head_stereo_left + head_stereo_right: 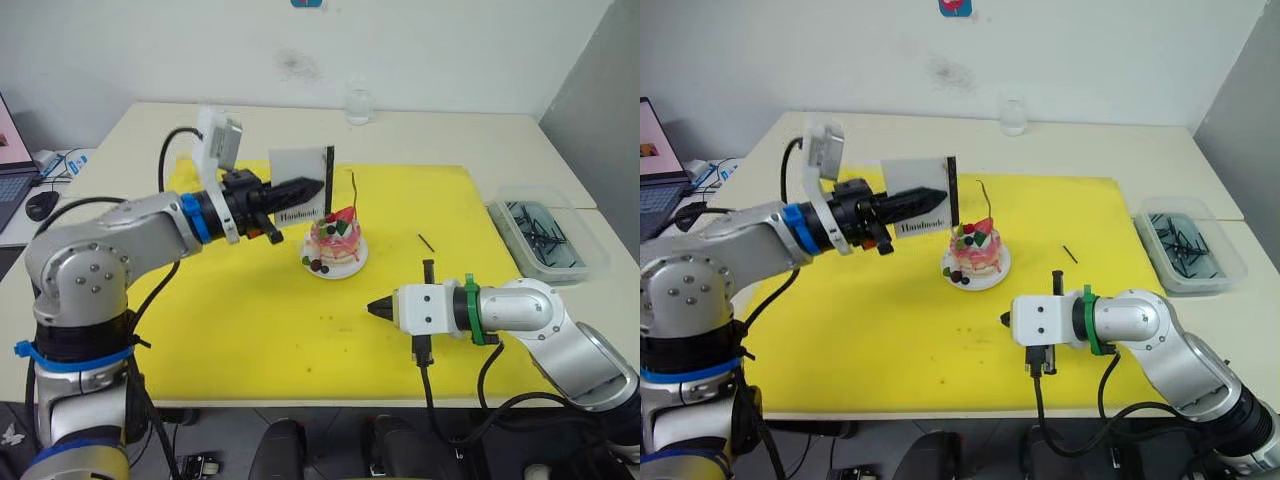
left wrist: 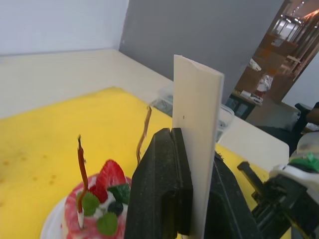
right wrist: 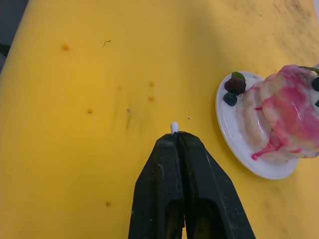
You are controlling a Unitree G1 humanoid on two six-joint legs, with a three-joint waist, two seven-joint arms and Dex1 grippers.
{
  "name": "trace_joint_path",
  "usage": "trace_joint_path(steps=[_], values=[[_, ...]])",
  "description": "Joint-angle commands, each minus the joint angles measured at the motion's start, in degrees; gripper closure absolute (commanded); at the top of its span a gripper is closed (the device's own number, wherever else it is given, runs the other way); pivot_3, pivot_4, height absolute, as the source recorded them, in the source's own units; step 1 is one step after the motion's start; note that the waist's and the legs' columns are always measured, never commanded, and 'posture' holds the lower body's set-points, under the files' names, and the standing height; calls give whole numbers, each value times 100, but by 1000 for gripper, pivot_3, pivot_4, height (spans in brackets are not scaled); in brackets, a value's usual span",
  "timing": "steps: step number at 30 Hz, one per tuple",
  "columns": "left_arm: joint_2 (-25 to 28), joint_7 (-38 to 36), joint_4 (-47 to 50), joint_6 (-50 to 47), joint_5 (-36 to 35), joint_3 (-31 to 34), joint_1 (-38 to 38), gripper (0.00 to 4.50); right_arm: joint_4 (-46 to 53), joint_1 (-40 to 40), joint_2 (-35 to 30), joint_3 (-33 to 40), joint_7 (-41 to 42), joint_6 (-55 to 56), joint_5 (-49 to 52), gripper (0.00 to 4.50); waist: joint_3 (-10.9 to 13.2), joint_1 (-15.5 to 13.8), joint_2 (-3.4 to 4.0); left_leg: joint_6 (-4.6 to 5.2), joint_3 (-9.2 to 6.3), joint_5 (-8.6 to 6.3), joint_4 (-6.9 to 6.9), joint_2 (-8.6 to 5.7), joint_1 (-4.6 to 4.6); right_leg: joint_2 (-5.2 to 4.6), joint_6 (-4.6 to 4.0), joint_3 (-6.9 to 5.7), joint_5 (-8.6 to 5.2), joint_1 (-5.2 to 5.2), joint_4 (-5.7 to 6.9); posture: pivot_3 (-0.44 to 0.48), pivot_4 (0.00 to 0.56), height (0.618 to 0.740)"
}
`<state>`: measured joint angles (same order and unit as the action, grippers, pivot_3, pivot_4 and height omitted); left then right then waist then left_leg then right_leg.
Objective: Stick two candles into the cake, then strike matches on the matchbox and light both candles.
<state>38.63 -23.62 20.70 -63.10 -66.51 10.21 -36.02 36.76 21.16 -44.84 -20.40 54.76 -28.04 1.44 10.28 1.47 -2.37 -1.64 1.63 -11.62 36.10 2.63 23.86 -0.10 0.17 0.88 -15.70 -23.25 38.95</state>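
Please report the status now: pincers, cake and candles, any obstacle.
Left pincer shut on matchbox, held upright beside cake. Right pincer shut on match, low over yellow mat. Two candles stand in cake, unlit. Nothing in the way.

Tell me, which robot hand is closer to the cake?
Left. The left gripper, holding the matchbox, hovers above and just to the front left of the cake; the right gripper sits farther off in front.

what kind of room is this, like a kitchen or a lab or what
Probably an office or lab set up for robot trials, not a kitchen: plain pale tables pushed together, a laptop with a mouse, and a yellow mat as the work surface.
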Motion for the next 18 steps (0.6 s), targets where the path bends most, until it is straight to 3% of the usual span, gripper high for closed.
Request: trace_joint_path(steps=[1, 18], values=[[93, -202, 416, 83, 157, -171, 232, 4500, 277, 9, 9, 252, -68, -124, 108, 4463, 0, -1, 0, -1, -1, 1, 0, 0, 0, 0, 0, -1, 0, 0, 0, 0, 150, 740], [86, -718, 655, 387, 893, -535, 852, 4500, 562, -117, 141, 638, -438, -890, 466, 4463, 0, -4, 0, -3, -4, 3, 0, 0, -1, 2, 1, -2, 3, 1, 1, 0, 150, 740]])
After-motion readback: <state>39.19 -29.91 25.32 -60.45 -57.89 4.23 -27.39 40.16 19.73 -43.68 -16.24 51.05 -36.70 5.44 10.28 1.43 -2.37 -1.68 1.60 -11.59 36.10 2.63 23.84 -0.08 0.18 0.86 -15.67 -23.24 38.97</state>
